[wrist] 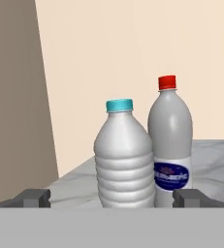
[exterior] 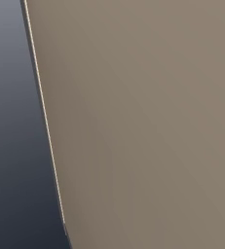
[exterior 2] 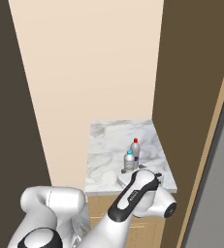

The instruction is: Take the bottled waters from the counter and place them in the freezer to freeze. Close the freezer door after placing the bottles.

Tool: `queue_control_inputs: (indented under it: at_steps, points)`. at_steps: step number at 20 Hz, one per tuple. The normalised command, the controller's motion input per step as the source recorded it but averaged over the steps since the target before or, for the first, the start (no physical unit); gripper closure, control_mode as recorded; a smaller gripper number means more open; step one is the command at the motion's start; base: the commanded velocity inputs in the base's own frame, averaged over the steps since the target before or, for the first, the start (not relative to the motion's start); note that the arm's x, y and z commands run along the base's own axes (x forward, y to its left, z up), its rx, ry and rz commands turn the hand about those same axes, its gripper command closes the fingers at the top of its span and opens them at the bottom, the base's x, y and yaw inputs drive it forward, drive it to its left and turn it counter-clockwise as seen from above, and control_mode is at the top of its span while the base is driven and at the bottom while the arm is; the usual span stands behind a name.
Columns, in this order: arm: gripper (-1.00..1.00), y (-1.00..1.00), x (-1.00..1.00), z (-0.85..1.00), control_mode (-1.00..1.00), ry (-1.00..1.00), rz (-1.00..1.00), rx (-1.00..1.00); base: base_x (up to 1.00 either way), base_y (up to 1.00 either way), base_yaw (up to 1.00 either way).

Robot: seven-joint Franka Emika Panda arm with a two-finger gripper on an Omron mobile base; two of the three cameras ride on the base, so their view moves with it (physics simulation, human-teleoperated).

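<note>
Marble tabletop sits in a narrow alcove between dark tall panels, against a cream wall. Arm reaches forward over its near edge. Both bottles stand upright on the slab, close together, toward the right near part: the red-capped bottle farther back, the teal-capped bottle nearer.

Tool released, jaws wide, level with the teal-capped bottle's lower body, one tip on either side and apart from it.

Step in hand, as I read it: first pickup. Next: ease forward, close on the ribbed body without nudging the red-capped neighbour.
</note>
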Motion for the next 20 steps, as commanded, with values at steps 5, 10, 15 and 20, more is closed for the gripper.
queue_control_inputs:
  at_steps: [5,10,15,20]
  points:
    - [-1.00,0.00,0.05,0.00,-1.00,0.00,0.00,0.00,0.00,0.00,0.00]
    - [-1.00,0.00,0.20,0.00,-1.00,0.00,0.00,0.00,0.00,0.00,0.00]
    - [-1.00,0.00,0.28,0.00,-1.00,0.00,0.00,0.00,0.00,0.00,0.00]
    - [-1.00,0.00,0.18,0.00,-1.00,0.00,0.00,0.00,0.00,0.00,0.00]
